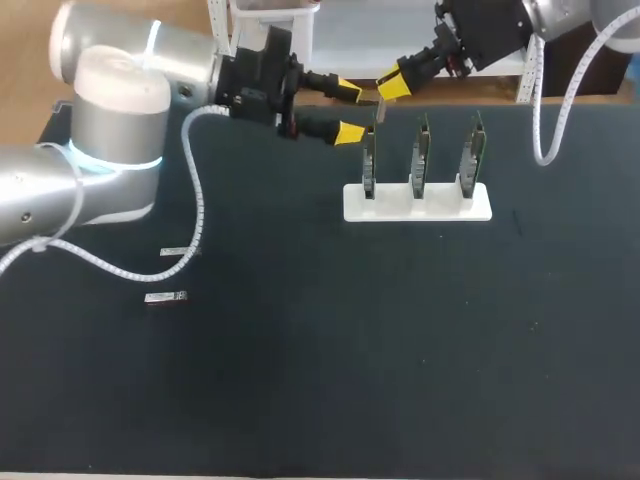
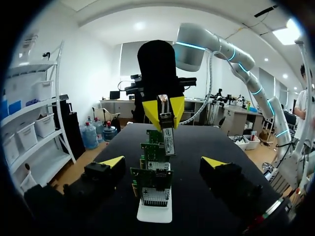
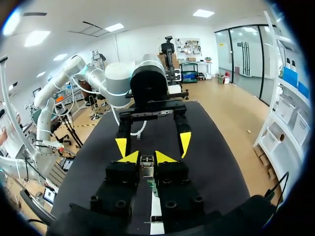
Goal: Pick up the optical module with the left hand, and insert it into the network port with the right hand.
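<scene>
R fingers [image 3: 129,157] clamping module [image 3: 146,164] above first board [image 1: 368,165]; L fingers [image 1: 348,132] hanging spread beside. Risk: module tilting, missing port [image 2: 155,195], jamming.

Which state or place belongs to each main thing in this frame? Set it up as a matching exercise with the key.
Things:
1. left gripper
2. right gripper
3. small silver rectangular optical module
4. white holder block carrying three green circuit boards

States or places:
A. stands on the black table
B. open, holding nothing
C. shut on the module
D. held in the air above the boards

Pairs: 1-B, 2-C, 3-D, 4-A.
</scene>
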You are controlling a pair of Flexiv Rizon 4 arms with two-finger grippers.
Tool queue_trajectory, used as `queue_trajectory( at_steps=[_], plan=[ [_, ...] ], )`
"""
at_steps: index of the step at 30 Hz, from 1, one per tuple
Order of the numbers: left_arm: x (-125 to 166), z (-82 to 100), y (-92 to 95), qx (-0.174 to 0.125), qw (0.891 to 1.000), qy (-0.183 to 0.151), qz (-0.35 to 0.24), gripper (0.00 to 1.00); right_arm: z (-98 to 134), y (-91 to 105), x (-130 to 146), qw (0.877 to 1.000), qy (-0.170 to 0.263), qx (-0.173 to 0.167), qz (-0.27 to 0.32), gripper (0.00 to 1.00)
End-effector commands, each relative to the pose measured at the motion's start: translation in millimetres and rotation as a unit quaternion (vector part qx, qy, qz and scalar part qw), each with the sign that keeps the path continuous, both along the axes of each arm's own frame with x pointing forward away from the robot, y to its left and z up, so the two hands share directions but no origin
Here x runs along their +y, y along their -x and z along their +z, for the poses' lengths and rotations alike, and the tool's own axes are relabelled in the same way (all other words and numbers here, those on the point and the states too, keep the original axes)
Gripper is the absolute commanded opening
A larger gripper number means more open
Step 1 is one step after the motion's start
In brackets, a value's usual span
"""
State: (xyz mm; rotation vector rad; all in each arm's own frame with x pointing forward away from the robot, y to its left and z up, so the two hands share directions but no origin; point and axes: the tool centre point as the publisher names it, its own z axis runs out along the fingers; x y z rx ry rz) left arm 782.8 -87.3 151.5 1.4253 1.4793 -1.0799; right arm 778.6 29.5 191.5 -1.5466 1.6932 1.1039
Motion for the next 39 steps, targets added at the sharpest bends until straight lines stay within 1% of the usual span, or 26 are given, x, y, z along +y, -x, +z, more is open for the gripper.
queue_trajectory(
  at_steps=[1,4,5,8,16,21,25,26,30,39],
  plan=[
    [3,-4.3,2.4,0.002,1.000,-0.024,0.000,1.00,0,5.0,-2,1.000,-0.001,-0.004,-0.005,0.00],
    [0,-9.8,3.3,0.006,0.999,-0.039,-0.004,1.00,1,5.1,-3,1.000,-0.002,-0.005,-0.009,0.00],
    [-1,-12.1,4.1,0.003,0.999,-0.052,-0.006,1.00,1,5.1,-3,1.000,-0.003,-0.004,-0.010,0.00],
    [-3,-16.4,6.7,-0.003,0.997,-0.075,-0.016,1.00,1,4.8,-4,1.000,-0.004,-0.005,-0.011,0.00],
    [6,-23.3,8.3,-0.006,0.994,-0.110,-0.022,1.00,1,3.6,-6,1.000,-0.007,-0.005,-0.013,0.00],
    [10,-27.8,8.0,-0.007,0.993,-0.120,-0.020,1.00,0,2.1,-7,1.000,-0.008,-0.005,-0.015,0.00],
    [10,-35.9,6.4,-0.005,0.991,-0.132,-0.022,1.00,0,1.3,-7,1.000,-0.009,-0.004,-0.015,0.00],
    [10,-37.5,5.5,-0.003,0.990,-0.137,-0.021,1.00,0,1.1,-7,1.000,-0.009,-0.004,-0.014,0.00],
    [13,-45.9,1.1,0.006,0.990,-0.141,-0.015,1.00,-1,0.8,-6,1.000,-0.009,-0.004,-0.014,0.00],
    [13,-49.9,0.9,0.005,0.987,-0.158,-0.026,1.00,-1,-0.1,-8,1.000,-0.007,-0.003,-0.018,0.00]
  ],
)
